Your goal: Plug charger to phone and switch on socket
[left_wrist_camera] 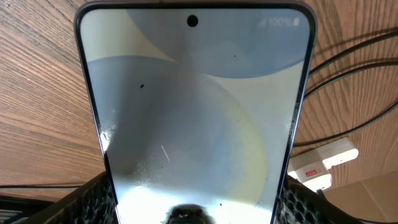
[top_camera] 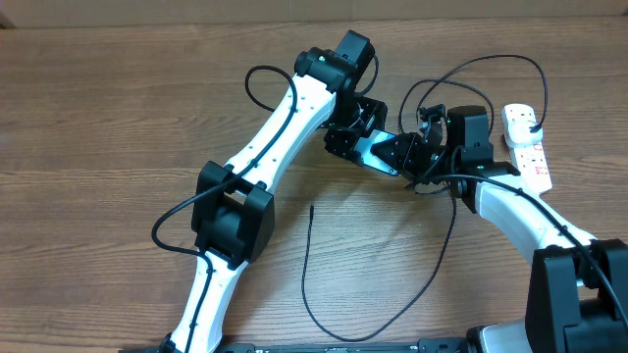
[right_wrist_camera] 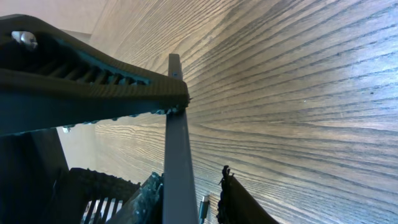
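overhead: straight down, far | left wrist: close, facing phone (left_wrist_camera: 193, 112) screen | right wrist: close, phone edge-on

Overhead, at upper centre, the left end effector (top_camera: 348, 132) and right end effector (top_camera: 417, 159) cover most of the phone (top_camera: 370, 147). In the left wrist view its lower end runs off the bottom edge, its upper-right text reads 100%, and it hides part of the socket (left_wrist_camera: 323, 165). In the right wrist view a small metal tip (right_wrist_camera: 204, 208) is cut by the bottom edge
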Action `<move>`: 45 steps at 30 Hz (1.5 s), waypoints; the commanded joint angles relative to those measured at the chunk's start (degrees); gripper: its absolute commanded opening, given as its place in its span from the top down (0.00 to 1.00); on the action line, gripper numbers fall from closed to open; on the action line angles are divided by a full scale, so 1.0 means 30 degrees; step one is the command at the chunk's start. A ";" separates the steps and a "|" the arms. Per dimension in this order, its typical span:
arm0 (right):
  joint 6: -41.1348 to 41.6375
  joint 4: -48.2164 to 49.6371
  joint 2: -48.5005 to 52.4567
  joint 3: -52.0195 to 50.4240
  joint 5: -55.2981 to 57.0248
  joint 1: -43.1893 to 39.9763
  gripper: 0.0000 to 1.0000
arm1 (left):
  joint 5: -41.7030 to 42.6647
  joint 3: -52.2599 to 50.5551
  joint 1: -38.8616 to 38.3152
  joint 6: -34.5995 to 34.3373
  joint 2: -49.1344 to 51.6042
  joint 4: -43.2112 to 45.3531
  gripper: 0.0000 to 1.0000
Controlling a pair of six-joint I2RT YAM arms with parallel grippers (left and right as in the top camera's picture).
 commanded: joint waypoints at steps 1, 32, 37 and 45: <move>-0.0131 0.0051 0.0007 0.0488 0.0211 0.0044 0.75 | 0.0248 0.0590 -0.0248 -0.0408 -0.0007 -0.0015 0.96; -0.0058 0.0066 0.0007 0.0488 0.0197 0.0044 0.91 | -0.0379 0.0590 -0.0248 -0.0561 -0.0007 0.0066 0.96; -0.0058 0.0058 0.0007 0.0488 0.0197 0.0044 0.91 | -0.0379 0.0590 -0.0248 -0.0561 -0.0007 0.0073 0.96; -0.0066 0.0058 0.0007 0.0488 0.0204 0.0022 0.91 | -0.0401 0.0590 -0.0248 -0.0386 -0.0007 0.0066 0.73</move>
